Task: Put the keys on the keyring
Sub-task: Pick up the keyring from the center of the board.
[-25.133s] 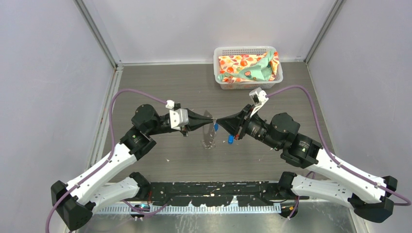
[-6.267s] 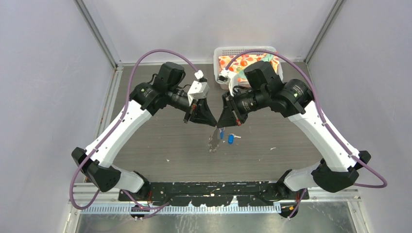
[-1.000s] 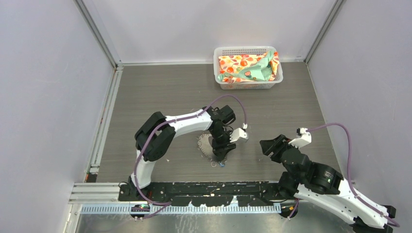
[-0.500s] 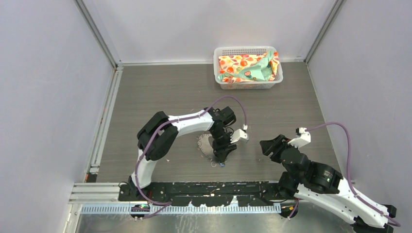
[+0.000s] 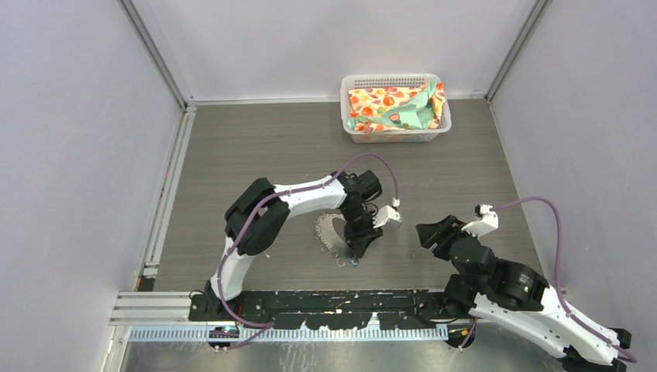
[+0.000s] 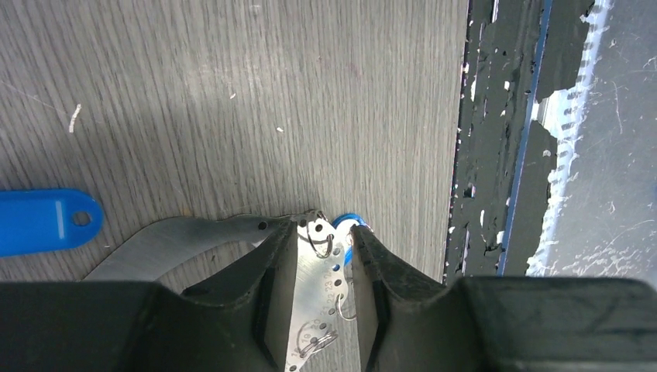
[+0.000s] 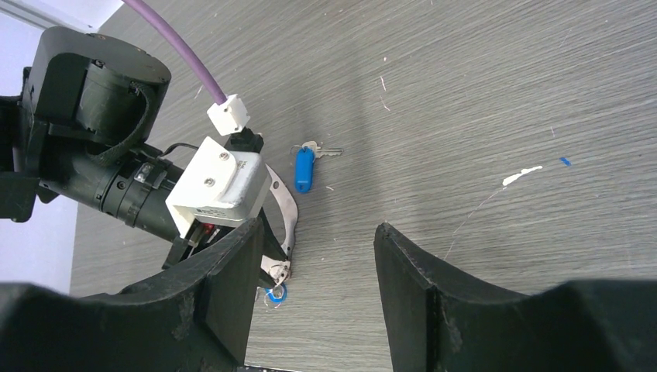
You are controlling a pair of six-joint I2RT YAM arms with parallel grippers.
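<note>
Two keys: we are finding one blue-headed key [image 7: 304, 169] lying flat on the bench [image 6: 232, 93], off the keyring and just beside the left arm's wrist. A small blue piece [image 6: 349, 221] is sitting at the left tool's tip. It may be the other key's head, but we cannot tell.
Keyring: the keyring [image 6: 321, 263] is lying on the bench as a thin silvery band. Its perforated end and some small wire rings [image 6: 321, 242] are sitting between the left fingers.
Left tool: the left tool [image 6: 327, 230] is standing narrowly parted astride that end. We are not able to tell whether it is pinching yet.
Right tool: the right tool [image 7: 318, 232] is hanging wide apart with nothing in it, well away from the keyring.
Risk, slip: we are judging that the springy band may skate or flick if the jaws bite off-centre, since nothing is bracing it.
Risk, pinch: we are judging that the jaws may trap the rings and the blue piece together and jam the opening.
Risk, stray key: we are judging that a dragged band may be knocking the loose key farther off.
Writing: tiny stamped marks are showing on the band's end in the left wrist view, too small to read. No brand is showing anywhere.
</note>
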